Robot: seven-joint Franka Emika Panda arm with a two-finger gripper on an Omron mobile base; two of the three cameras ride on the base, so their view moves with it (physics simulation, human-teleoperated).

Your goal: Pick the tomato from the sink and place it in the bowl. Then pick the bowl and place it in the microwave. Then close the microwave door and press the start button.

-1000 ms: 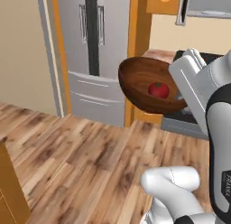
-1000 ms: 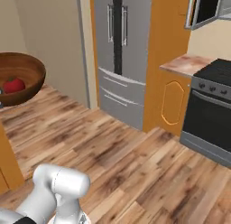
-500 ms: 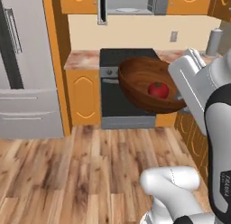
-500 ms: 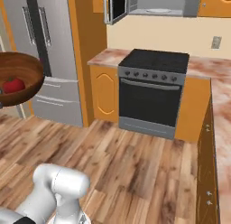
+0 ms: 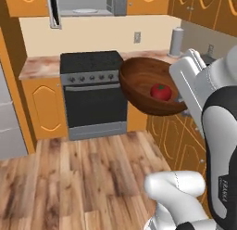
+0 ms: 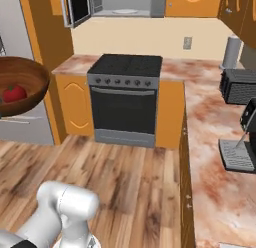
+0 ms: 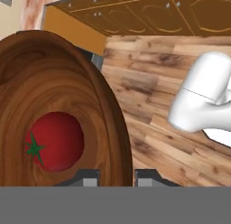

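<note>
My gripper point(image 7: 116, 179) is shut on the rim of the dark brown wooden bowl point(image 5: 141, 80) and holds it in the air, tilted, in front of the arm. The red tomato point(image 5: 160, 91) lies inside the bowl. In the right base view the bowl point(image 6: 27, 79) with the tomato point(image 6: 13, 93) is at the left edge. The hand view shows the bowl point(image 7: 58, 78) close up, with the tomato point(image 7: 56, 141) at its bottom. The grey microwave point(image 5: 85, 3) sits high above the stove, its dark door point(image 5: 53, 11) swung open to the left.
A black stove point(image 5: 92, 92) stands below the microwave between orange cabinets. On the right, a marbled counter point(image 6: 210, 157) carries a toaster point(image 6: 237, 86), a coffee machine point(image 6: 240, 144) and a grey canister point(image 6: 231, 52). Open wooden floor point(image 5: 78, 178) lies between me and the stove.
The whole scene has slid left as the base turned: the fridge has left the middle and the stove and microwave now face me. The bowl with the tomato stays in the gripper.
</note>
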